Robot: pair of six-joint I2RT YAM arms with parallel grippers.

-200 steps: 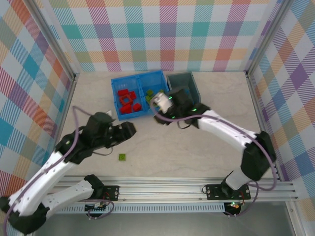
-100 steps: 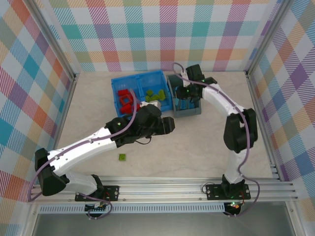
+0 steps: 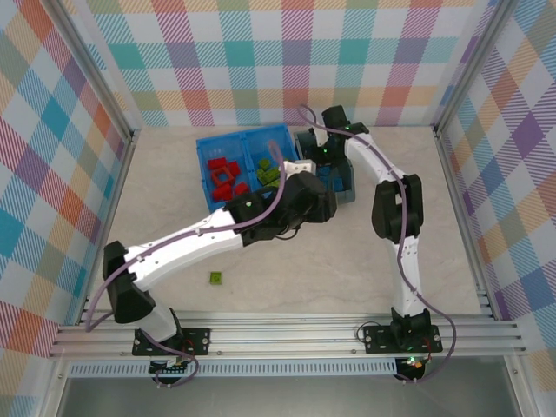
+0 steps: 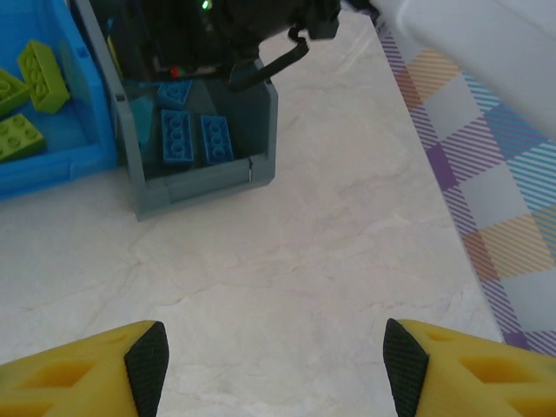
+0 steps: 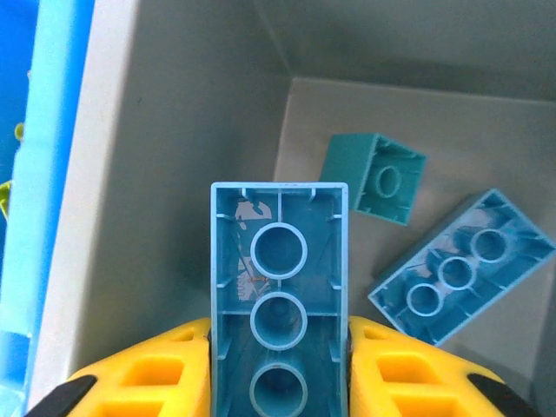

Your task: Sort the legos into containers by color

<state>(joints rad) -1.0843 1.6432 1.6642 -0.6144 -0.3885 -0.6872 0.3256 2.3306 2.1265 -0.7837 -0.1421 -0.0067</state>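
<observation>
I'm watching blue bin (image 3: 201,169) far centre, grey bin (image 4: 204,181) just right of it. My left gripper (image 4: 274,365) hovering wide open, empty. My right gripper (image 5: 280,365) pinching blue brick (image 5: 280,261) over grey bin. Judging brick light, rigid, slick; holding long flat sides. Green brick (image 3: 215,278) lying near-left.

Two bins: blue bin (image 3: 201,174), grey bin (image 4: 200,182). One loose green brick (image 3: 215,278). Three blue bricks (image 5: 280,295) (image 5: 375,178) (image 5: 460,269), right wrist view.
</observation>
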